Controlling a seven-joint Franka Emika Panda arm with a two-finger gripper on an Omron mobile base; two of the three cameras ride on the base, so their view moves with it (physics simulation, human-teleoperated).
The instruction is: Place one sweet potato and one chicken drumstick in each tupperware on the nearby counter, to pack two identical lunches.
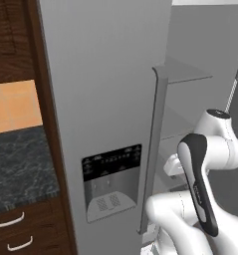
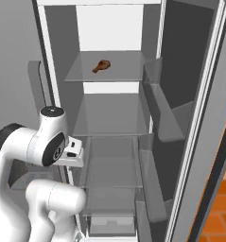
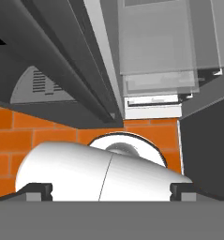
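Observation:
One chicken drumstick (image 2: 101, 66), reddish-brown, lies on the upper glass shelf (image 2: 109, 71) of the open fridge. My gripper (image 3: 111, 190) is open, its two dark fingertips (image 3: 38, 190) set wide apart with nothing between them. It hangs low at the fridge's left edge, well below the drumstick, and looks down at the orange brick floor (image 3: 10, 140). The dark marbled counter (image 1: 21, 164) lies at the left, beyond the closed fridge door. The sweet potatoes and both tupperware are out of view.
The closed left fridge door (image 1: 105, 99) carries a dispenser panel (image 1: 111, 182) and a tall handle (image 1: 153, 149). The right door (image 2: 199, 118) stands open with bins on its inside. Lower glass shelves (image 2: 109, 127) and a bottom drawer (image 2: 109, 222) are bare. Wood drawers (image 1: 21, 229) sit under the counter.

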